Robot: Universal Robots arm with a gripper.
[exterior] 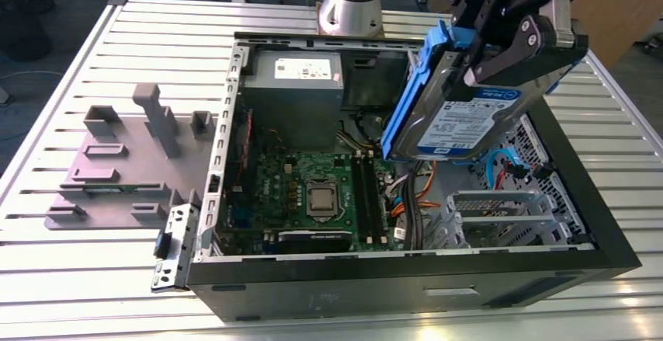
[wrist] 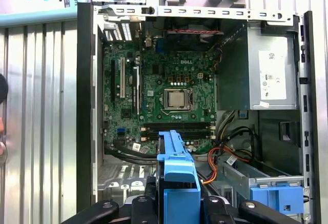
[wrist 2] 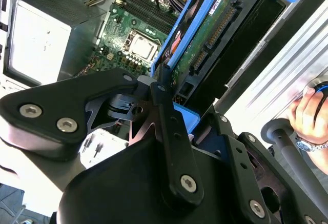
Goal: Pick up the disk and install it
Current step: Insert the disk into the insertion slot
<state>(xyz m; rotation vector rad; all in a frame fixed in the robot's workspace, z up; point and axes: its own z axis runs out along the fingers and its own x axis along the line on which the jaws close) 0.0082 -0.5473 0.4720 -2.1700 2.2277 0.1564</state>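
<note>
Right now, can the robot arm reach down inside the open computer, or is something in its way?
Probably yes. The computer case lies open on top, and the jaws hold the disk above its open inside. The orange cables below might snag.

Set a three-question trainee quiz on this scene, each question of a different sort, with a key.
1. True or false: the tool is open and holds nothing.
2. Over what does the disk hang in the exterior view? A: the grey plastic stand. B: the open computer case. C: the bare table slats.
3. Fill in: the carrier rails along the disk's edges are ____ in colour.

Key
1. False: the tool is shut on the disk and holds it tilted in the air.
2. B
3. blue
</note>
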